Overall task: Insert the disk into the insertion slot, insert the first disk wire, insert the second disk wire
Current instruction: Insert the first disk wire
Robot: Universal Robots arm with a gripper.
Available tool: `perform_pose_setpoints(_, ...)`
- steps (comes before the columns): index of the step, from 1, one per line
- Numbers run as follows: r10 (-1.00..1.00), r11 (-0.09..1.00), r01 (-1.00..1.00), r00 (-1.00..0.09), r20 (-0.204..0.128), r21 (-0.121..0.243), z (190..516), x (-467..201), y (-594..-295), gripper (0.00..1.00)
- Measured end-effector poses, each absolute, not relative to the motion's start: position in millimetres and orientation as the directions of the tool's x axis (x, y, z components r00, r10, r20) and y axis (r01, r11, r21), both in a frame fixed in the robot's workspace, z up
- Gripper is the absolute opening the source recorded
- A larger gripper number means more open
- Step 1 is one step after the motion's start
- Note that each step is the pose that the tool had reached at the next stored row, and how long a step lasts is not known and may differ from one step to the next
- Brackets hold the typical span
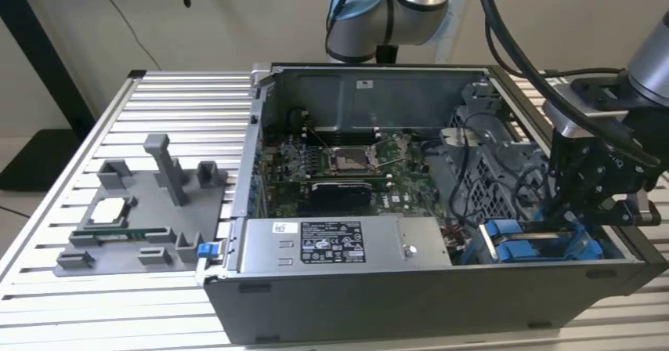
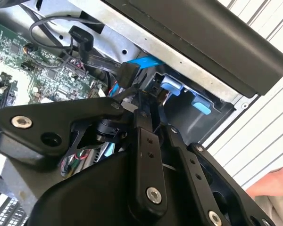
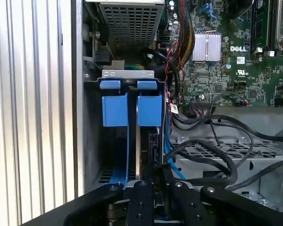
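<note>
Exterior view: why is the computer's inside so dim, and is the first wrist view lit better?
Exterior view: the slatted table is bright, the motherboard shaded by the case walls. First wrist view: the disk's blue carrier is evenly lit, the insertion slot around it dark.

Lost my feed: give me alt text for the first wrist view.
The black gripper is poised at the grey sheet-metal drive bay, right by the bright blue plastic carrier of the disk sitting in it. Black cables loop beside the bay, with the green motherboard beyond and the ribbed metal table outside the case.
</note>
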State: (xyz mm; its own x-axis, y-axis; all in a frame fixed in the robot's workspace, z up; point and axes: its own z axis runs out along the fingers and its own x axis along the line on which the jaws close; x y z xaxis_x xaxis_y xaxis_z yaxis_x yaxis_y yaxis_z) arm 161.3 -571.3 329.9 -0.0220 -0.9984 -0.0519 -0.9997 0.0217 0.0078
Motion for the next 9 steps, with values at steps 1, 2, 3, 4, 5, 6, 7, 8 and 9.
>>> perform_pose_setpoints(1,-0.998,0.022,-1.0,-0.022,-0.053,0.008,328,162,-571,0.0)
perform_pose_setpoints(2,-0.998,0.022,-1.0,-0.022,-0.054,0.008,328,162,-571,0.0)
perform_pose_setpoints(3,-0.998,0.022,-1.0,-0.022,-0.054,0.008,327,162,-571,1.0)
perform_pose_setpoints(4,-0.998,0.021,-1.0,-0.022,-0.054,0.008,328,162,-571,1.0)
perform_pose_setpoints(5,-0.998,0.021,-1.0,-0.022,-0.056,0.009,330,162,-571,1.0)
perform_pose_setpoints(6,-0.998,0.021,-1.0,-0.022,-0.054,0.009,334,162,-571,1.0)
perform_pose_setpoints(7,-0.998,0.022,-1.0,-0.022,-0.053,0.01,339,162,-571,1.0)
perform_pose_setpoints(8,-0.998,0.022,-1.0,-0.022,-0.054,0.011,341,162,-571,1.0)
perform_pose_setpoints(9,-0.998,0.021,-1.0,-0.022,-0.053,0.012,345,162,-571,1.0)
